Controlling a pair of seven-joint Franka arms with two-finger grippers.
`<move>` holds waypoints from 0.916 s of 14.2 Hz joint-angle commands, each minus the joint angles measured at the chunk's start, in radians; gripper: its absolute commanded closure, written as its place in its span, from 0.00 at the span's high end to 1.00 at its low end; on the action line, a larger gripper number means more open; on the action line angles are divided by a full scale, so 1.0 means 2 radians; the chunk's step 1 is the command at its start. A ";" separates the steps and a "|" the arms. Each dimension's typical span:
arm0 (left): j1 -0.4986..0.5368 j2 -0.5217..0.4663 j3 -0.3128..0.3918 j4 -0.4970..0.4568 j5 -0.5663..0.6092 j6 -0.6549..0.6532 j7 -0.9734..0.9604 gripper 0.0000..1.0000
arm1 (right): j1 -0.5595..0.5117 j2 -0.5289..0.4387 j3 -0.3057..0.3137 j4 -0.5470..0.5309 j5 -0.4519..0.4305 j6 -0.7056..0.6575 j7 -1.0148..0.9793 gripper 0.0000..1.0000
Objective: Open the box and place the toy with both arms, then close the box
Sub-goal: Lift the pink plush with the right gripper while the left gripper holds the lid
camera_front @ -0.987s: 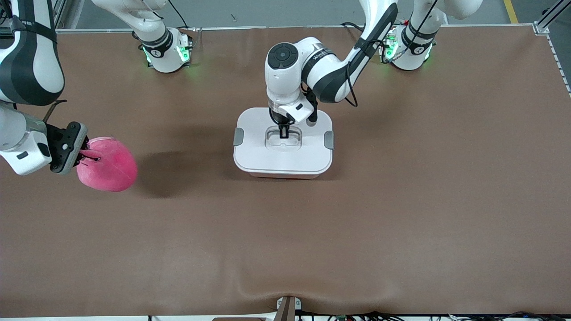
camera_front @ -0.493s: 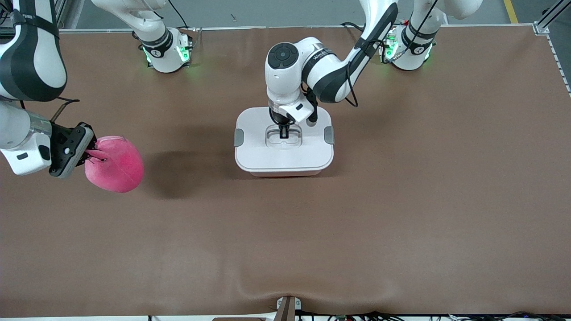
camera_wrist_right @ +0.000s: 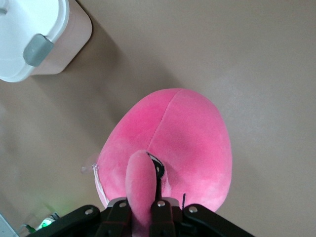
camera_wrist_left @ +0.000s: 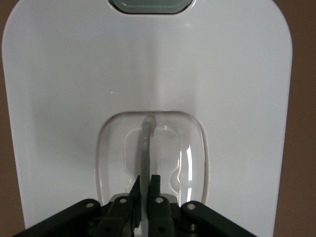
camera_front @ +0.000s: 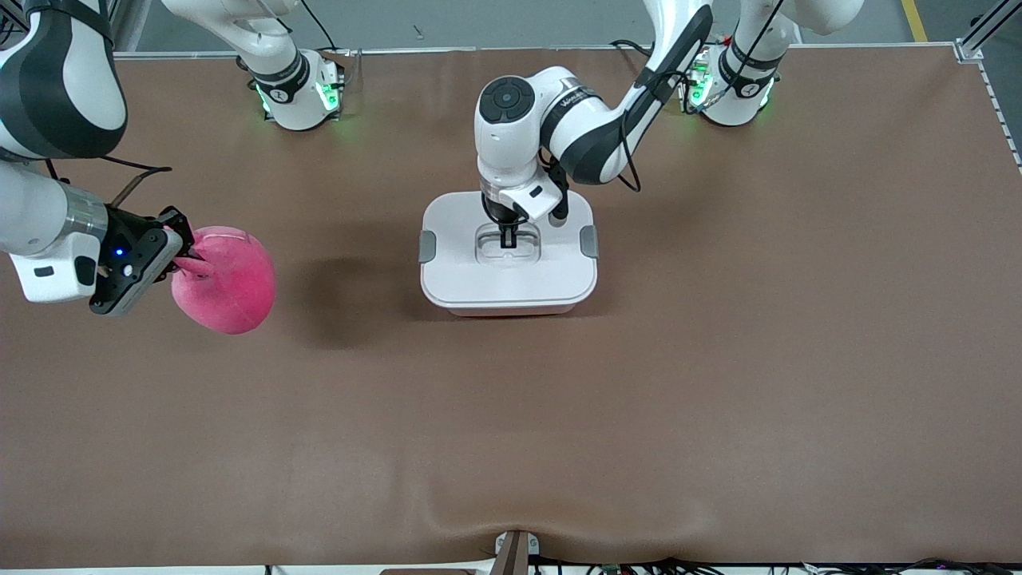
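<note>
From the front camera, the box (camera_front: 508, 267) sits at the middle of the brown table (camera_front: 718, 383), about halfway between the edge where the bases stand and the edge nearest the camera. Its white lid (camera_front: 463, 275) is on, with a grey clip (camera_front: 427, 246) at the end toward the right arm and another grey clip (camera_front: 589, 241) at the end toward the left arm. The left arm reaches in from its base corner, and the left gripper (camera_front: 508, 237) points straight down into the clear recessed handle (camera_front: 520, 254) at the lid's centre. The right gripper (camera_front: 185, 259) hangs in the air over the right arm's end of the table, carrying the toy (camera_front: 227, 279), which casts a dark shadow on the table between itself and the box.

In the left wrist view, the left gripper (camera_wrist_left: 145, 190) has its two fingers (camera_wrist_left: 154, 185) drawn close together, pinched on the thin upright bar of the handle (camera_wrist_left: 146, 148) inside the clear recess. The white lid (camera_wrist_left: 222, 89) fills most of the view, with one grey clip (camera_wrist_left: 151, 5) at its rim.

In the right wrist view, the right gripper (camera_wrist_right: 143, 207) is clamped on a fold of the toy (camera_wrist_right: 187, 143), the pink plush hanging above bare table. A corner of the box (camera_wrist_right: 69, 44) and one grey clip (camera_wrist_right: 38, 49) show at the picture's edge, well apart from the toy.
</note>
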 commanded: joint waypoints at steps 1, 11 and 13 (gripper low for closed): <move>-0.003 -0.014 0.000 -0.006 0.010 0.003 -0.004 0.00 | 0.004 -0.002 -0.003 0.021 0.017 -0.020 0.042 0.00; 0.005 -0.061 0.002 -0.006 0.010 -0.028 0.006 0.00 | 0.020 -0.002 -0.004 0.026 0.039 -0.055 0.168 0.00; 0.022 -0.076 0.003 -0.006 0.010 -0.041 0.022 0.00 | 0.020 -0.002 -0.004 0.022 0.039 -0.057 0.168 0.00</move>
